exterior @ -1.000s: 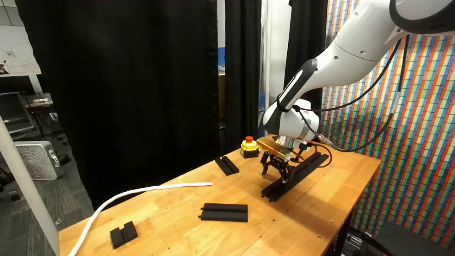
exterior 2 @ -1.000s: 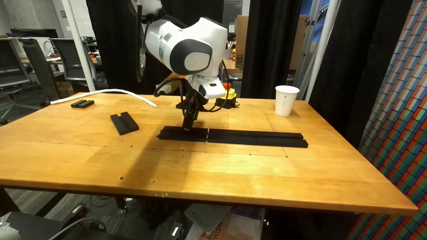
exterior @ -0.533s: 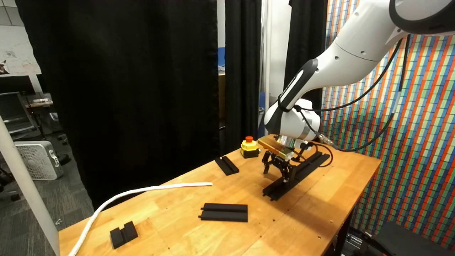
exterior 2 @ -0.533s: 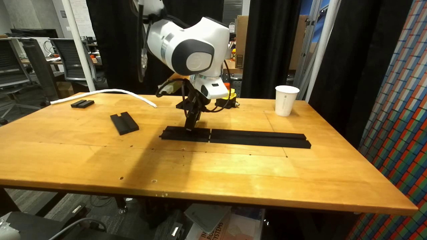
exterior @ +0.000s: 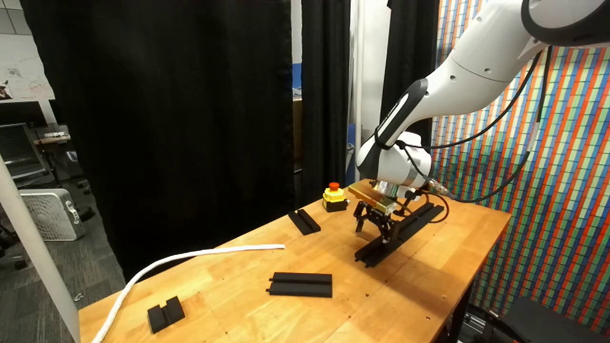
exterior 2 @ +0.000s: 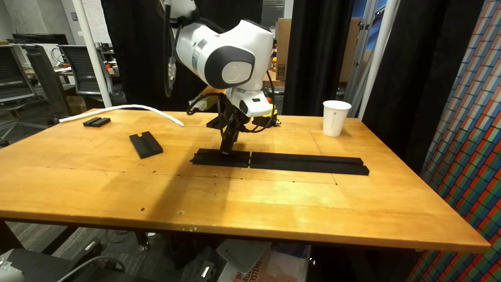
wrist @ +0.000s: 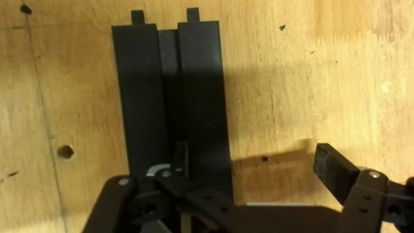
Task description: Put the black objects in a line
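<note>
Several black objects, flat grooved bars, lie end to end as a row. In an exterior view the row's end bar is parted by a thin gap from a longer black stretch. My gripper stands open over the end bar, tilted, holding nothing. One finger reaches down at that bar's groove, while the other finger hangs over bare wood beside it. Away from the row lie a loose bar, a short black piece and another bar, which is partly behind the gripper in an exterior view.
A yellow and red stop button stands behind the row. A white cup is at the back right in an exterior view. White rope curves along the table's far edge. The arm's cables hang over part of the row.
In an exterior view the whole row has slid a little to the right together with my gripper, the thin gap still showing. The loose bars have stayed where they were.
</note>
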Robot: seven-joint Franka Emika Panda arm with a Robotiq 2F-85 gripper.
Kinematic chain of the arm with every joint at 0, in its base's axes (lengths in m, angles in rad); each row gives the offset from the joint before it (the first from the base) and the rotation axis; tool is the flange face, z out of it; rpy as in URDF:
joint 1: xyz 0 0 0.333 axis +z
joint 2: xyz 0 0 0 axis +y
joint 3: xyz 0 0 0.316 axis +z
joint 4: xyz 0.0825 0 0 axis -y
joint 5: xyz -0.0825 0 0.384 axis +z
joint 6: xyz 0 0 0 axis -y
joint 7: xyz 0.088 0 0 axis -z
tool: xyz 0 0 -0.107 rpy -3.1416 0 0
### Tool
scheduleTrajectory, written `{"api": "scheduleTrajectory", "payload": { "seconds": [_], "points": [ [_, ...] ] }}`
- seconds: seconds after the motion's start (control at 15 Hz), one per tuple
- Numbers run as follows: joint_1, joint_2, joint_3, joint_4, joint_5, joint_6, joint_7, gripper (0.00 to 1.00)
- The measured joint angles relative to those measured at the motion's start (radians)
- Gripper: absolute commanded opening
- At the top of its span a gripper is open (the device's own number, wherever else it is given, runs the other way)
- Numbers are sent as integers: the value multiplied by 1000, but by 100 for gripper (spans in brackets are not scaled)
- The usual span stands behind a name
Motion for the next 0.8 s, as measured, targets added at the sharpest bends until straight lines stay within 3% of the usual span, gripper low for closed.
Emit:
{"api": "scheduleTrajectory", "payload": {
  "seconds": [0.8],
  "points": [
    [-22, -4, 6, 0, 2, -5, -188, 100]
  ]
}}
